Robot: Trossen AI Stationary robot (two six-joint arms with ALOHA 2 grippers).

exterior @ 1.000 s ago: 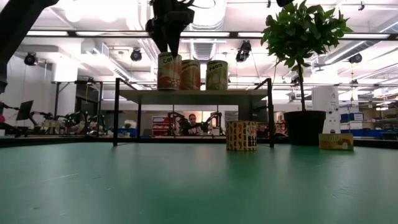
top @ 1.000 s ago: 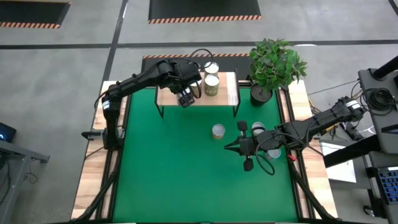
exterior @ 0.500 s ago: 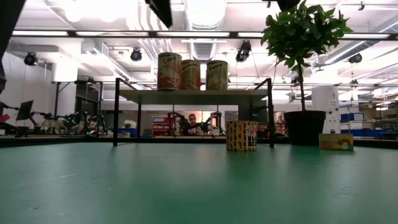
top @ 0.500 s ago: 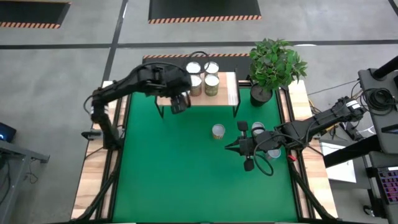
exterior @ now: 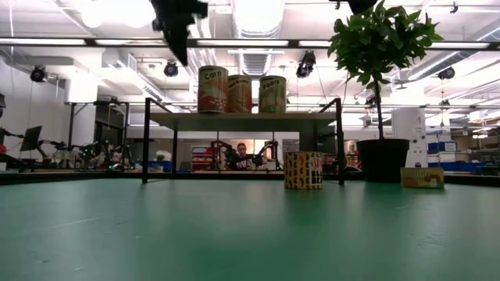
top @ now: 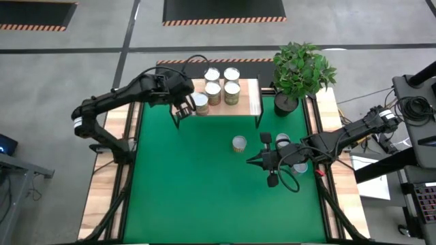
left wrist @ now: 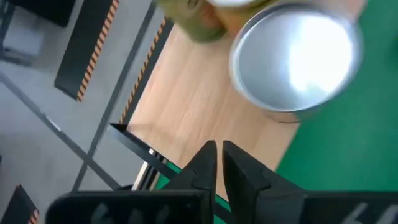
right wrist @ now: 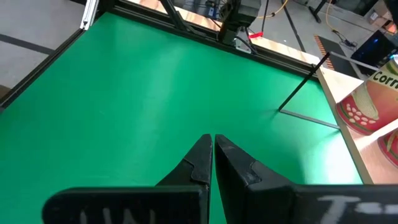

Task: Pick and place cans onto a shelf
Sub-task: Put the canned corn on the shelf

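I've got five cans on the shelf (top: 252, 95), next can (top: 239, 143) upright mid-surface just beside my closed, empty right gripper (top: 253, 162); left gripper (top: 182, 109), also closed, is farther.

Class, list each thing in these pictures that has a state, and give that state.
shelf: standing, five cans on top.
cans on the shelf: upright, unheld.
can in the middle of the green mat: upright, not yet shelved.
left gripper: shut, empty, by the shelf.
right gripper: shut, empty, over the green mat.
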